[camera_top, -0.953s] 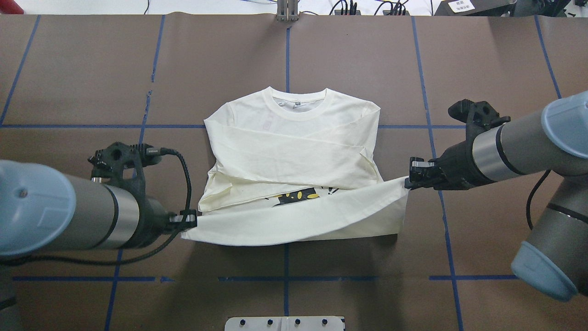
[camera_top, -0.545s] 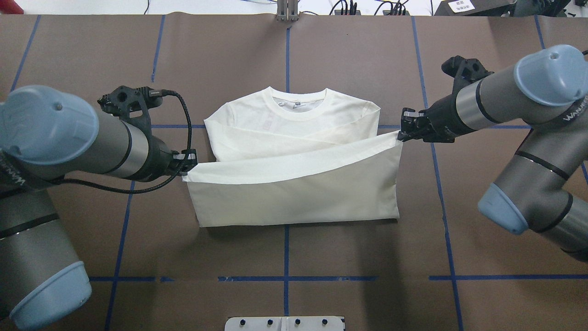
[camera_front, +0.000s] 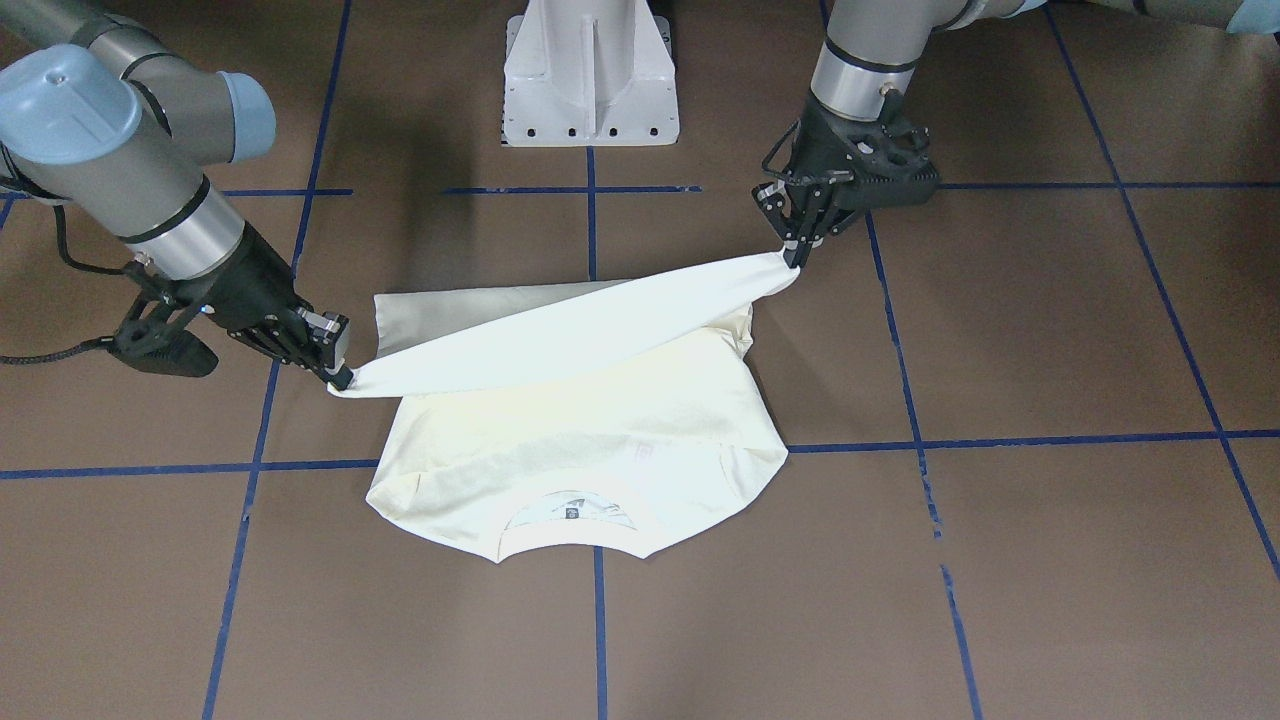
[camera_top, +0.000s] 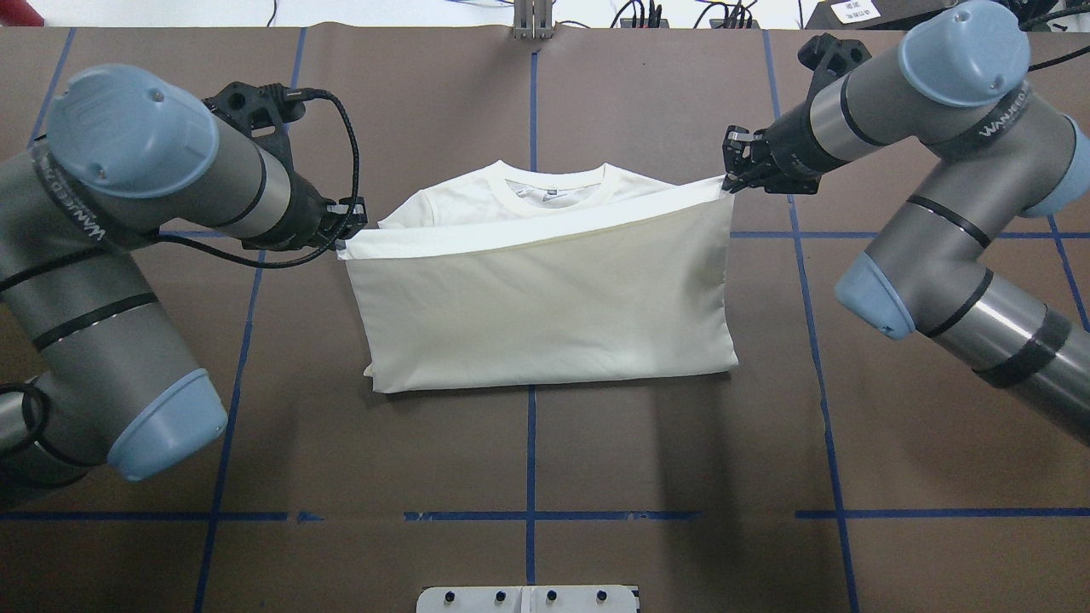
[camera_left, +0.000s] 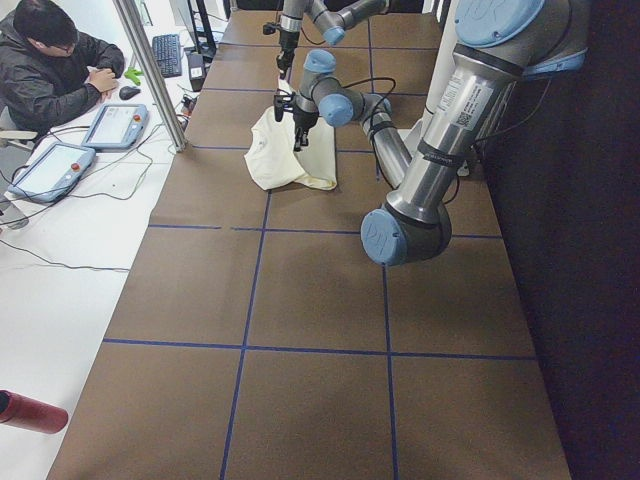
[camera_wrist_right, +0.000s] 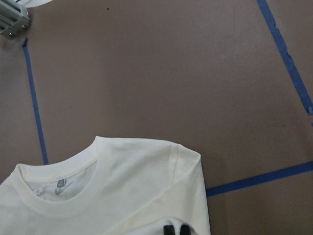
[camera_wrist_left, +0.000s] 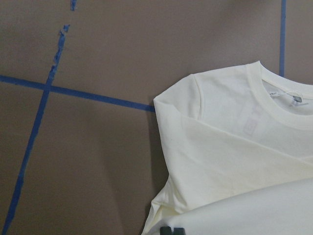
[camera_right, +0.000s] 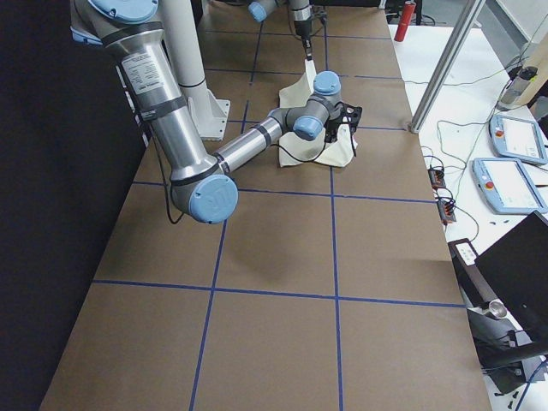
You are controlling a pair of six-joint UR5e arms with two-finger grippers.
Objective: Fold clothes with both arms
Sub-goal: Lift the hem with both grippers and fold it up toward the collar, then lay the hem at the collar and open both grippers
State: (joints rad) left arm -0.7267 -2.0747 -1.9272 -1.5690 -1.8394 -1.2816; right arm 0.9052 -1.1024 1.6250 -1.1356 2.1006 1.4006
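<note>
The clothes are one cream-white T-shirt [camera_top: 545,306] lying flat at the table's middle, its collar [camera_top: 553,183] at the far side. Its near half is lifted and stretched over the body, plain cream side up, so no print shows. My left gripper [camera_top: 347,232] is shut on the hem's left corner, beside the left shoulder. My right gripper [camera_top: 729,179] is shut on the hem's right corner, level with the collar. In the front-facing view the shirt [camera_front: 580,440] has its hem hanging taut between the left gripper [camera_front: 795,255] and the right gripper [camera_front: 340,378]. Both wrist views look down on the collar and shoulders.
Blue tape lines [camera_top: 530,511] cross the brown table. The white pedestal base [camera_front: 588,80] stands at the robot's side. A person [camera_left: 50,60] sits at a white side table with pendants [camera_left: 115,125]. A red cylinder [camera_left: 30,412] lies there too.
Both grippers carried the hem away from the robot toward the collar. The folded half now covers the sleeves and the print that showed a second ago.
</note>
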